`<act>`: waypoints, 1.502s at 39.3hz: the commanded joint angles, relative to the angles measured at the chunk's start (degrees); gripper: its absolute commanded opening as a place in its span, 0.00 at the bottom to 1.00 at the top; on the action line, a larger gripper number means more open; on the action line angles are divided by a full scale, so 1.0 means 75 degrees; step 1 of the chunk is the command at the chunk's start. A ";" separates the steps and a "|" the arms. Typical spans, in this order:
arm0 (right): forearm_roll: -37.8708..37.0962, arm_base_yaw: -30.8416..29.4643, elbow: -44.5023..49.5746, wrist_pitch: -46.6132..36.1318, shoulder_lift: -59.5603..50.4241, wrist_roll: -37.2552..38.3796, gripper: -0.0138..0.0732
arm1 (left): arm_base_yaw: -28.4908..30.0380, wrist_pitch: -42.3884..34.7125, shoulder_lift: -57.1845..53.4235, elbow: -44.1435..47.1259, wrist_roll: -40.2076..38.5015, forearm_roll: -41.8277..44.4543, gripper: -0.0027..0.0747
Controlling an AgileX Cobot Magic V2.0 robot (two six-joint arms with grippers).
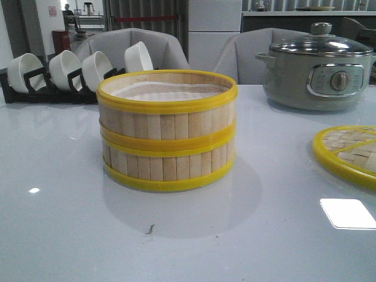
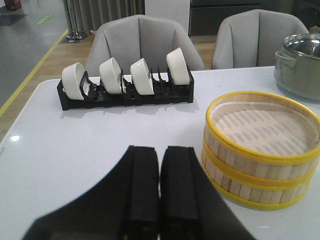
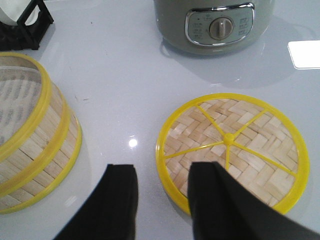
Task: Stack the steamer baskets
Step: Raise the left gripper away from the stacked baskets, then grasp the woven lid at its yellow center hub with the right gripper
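low front view, wrist views above, sharing baskets (image 1: 167, 130)

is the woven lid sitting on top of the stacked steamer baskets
No, the lid lies flat on the table, apart from the steamer baskets, whose top is open.

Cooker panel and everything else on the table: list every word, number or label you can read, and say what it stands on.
Nothing can be read in any view.
Electric cooker: small print around its dial, too small and blurred to read.
Steamer baskets: no text.
Woven lid: no text.
Bowl rack and its white bowls: no text.
Red sign on the far wall: blurred.
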 commanded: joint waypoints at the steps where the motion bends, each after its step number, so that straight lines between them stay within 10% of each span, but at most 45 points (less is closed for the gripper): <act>1: 0.0011 0.0003 -0.0255 -0.0588 -0.0049 -0.0021 0.51 | 0.0025 -0.0675 0.0050 -0.0186 -0.0099 -0.0079 0.15; 13: 0.0011 0.0003 -0.0255 -0.0565 -0.0049 -0.0021 0.21 | 0.0025 -0.0675 0.0050 -0.0186 -0.0099 -0.0079 0.15; 32: 0.0062 0.0003 -0.0255 0.0645 0.0079 -0.0021 0.24 | 0.0025 -0.0675 0.0050 -0.0186 -0.0099 -0.0079 0.15; 42: -0.0258 0.0003 -0.0283 0.0681 0.0178 -0.0029 0.56 | 0.0025 -0.0675 0.0050 -0.0186 -0.0099 -0.0079 0.15; 59: -0.0463 -0.0758 -0.2211 0.1215 0.3252 -0.0035 0.55 | 0.0025 -0.0675 0.0050 -0.0186 -0.0099 -0.0079 0.15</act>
